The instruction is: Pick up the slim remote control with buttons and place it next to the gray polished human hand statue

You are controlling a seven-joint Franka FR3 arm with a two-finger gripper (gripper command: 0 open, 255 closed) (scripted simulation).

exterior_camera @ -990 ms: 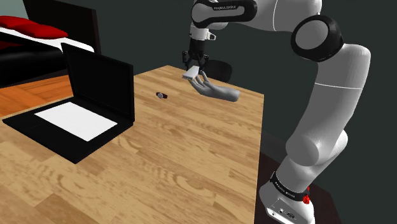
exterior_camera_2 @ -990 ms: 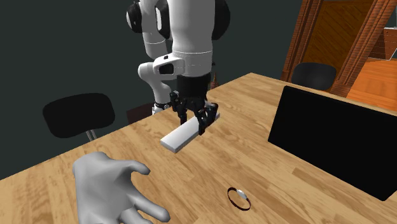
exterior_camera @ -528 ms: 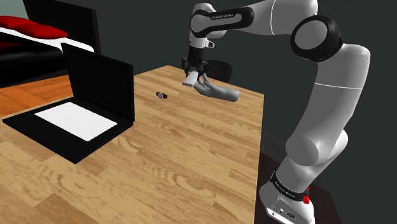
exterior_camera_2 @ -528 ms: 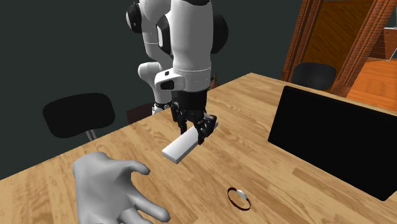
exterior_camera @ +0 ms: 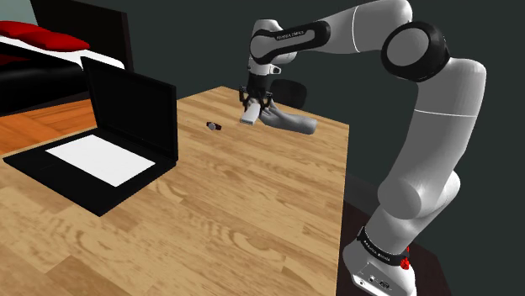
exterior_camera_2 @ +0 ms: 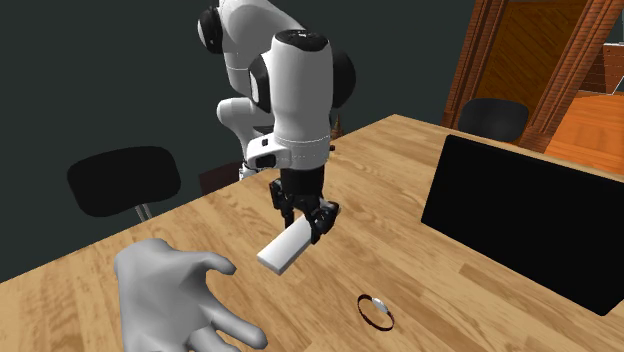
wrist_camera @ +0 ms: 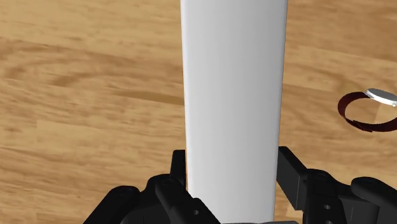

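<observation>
Lowered and tipped more steeply than 1 second earlier, the remote control [exterior_camera_2: 283, 249] is clasped at 1 end by the gripper [exterior_camera_2: 303, 222]; it hangs above the table [exterior_camera_2: 450, 290], near the hand statue [exterior_camera_2: 170, 295], on the second exterior view's right of it; placing is judged in hand; further descent, then release beside the statue, is called for.

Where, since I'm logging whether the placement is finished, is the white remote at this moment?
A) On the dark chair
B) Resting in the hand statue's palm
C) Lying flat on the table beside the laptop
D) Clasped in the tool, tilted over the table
D: the tool is shut on the white remote, its fingers against both long sides. The remote slants down over the wooden table, apart from the grey hand statue.
</observation>
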